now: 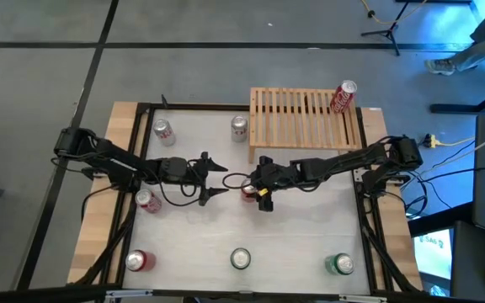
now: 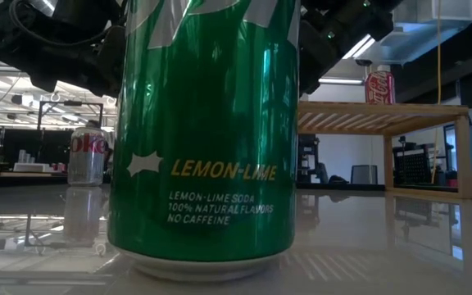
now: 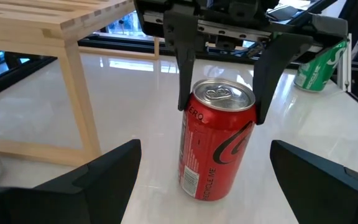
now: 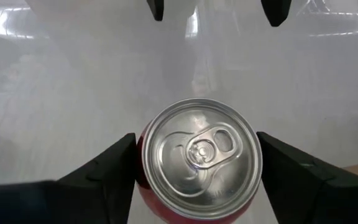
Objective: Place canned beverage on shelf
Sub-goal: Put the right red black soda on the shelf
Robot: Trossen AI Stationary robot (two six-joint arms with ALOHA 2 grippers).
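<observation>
Red can (image 3: 217, 144) stands gripped between the right gripper's (image 1: 255, 187) fingers. Left gripper (image 1: 212, 176) waits open at nine o'clock.

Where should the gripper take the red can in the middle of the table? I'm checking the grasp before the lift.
Grip the red can across its round side wall, near the top, coming from above. It stands upright, and the right gripper already grips it.

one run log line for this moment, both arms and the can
right jaws: closed on upright red cola can, contact seen on both sides | left jaws: open, facing it at table centre | shelf: one red can on top
</observation>
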